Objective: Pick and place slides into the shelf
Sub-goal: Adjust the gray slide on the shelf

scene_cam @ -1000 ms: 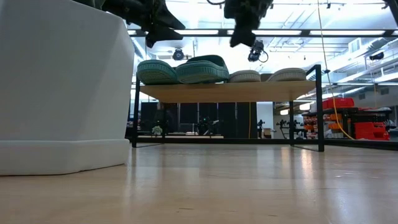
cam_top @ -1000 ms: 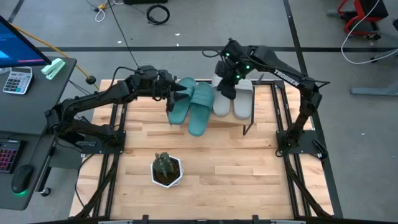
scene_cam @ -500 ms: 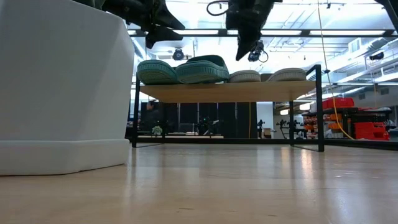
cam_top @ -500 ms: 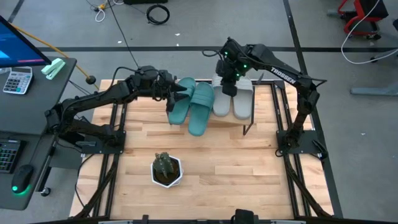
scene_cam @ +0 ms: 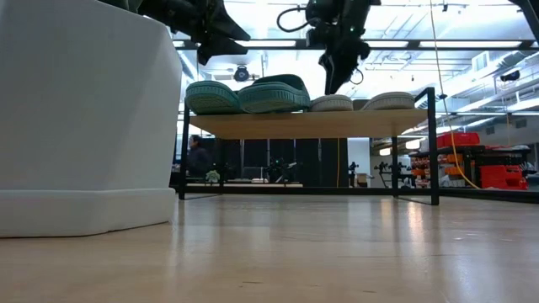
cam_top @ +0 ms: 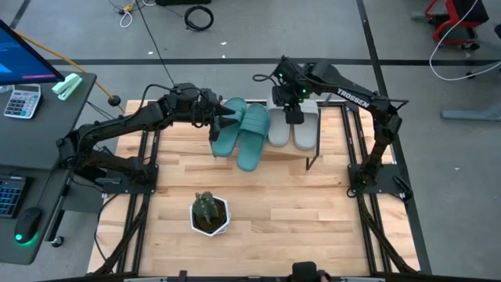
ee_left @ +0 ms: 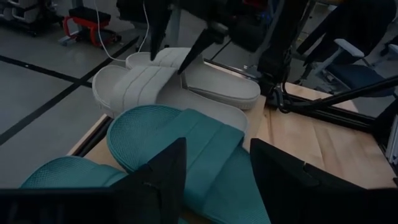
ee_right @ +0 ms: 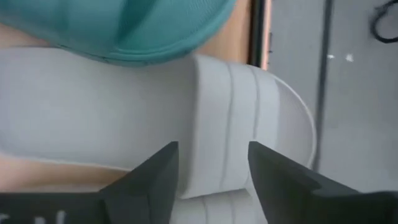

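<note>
Several slides lie side by side on the shelf (scene_cam: 337, 124) at the table's far side: two teal ones (cam_top: 227, 129) (cam_top: 252, 137) on the left, two grey-white ones (cam_top: 278, 127) (cam_top: 306, 125) on the right. The inner teal slide (ee_left: 186, 143) overlaps the edge of the neighbouring white slide (ee_left: 155, 87). My left gripper (ee_left: 214, 180) hangs open over the teal pair, nothing between its fingers. My right gripper (ee_right: 211, 174) is open, pointing steeply down above the ribbed strap (ee_right: 242, 118) of a white slide. In the low view its fingertips (scene_cam: 333, 84) stand just clear of the slide.
A small plant in a white pot (cam_top: 210, 214) stands near the table's front edge and fills the left of the low view (scene_cam: 84, 118). Bare wood lies between the pot and the shelf. A desk with a calculator (cam_top: 22, 100) stands off the table's left.
My right gripper has sunk a little toward the white slides, rolled about its own axis and tipped steeper downward, and its fingers have opened. The slides have not moved.
</note>
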